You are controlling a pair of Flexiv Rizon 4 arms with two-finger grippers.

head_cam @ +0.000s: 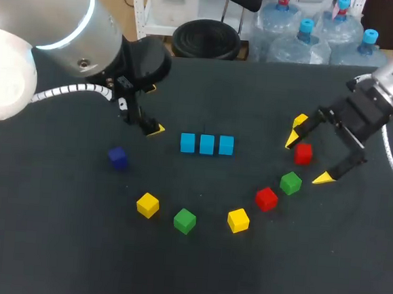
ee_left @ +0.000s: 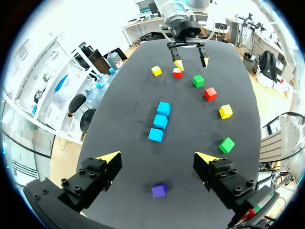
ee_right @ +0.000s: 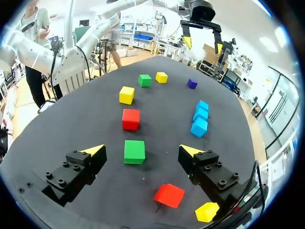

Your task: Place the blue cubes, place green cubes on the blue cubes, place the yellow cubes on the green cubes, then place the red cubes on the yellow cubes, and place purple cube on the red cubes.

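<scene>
Blue cubes point(head_cam: 207, 144) sat in a close row ahead of my left hand point(ee_left: 159, 157), likely as the stack's base; both hands were spread, my right hand point(head_cam: 310, 158) straddling a red cube point(head_cam: 303, 154).

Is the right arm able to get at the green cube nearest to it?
Probably yes: the right gripper is open and the green cube lies just ahead of it, uncovered; a red cube sits close by, under the gripper, with a yellow one beside it.
</scene>
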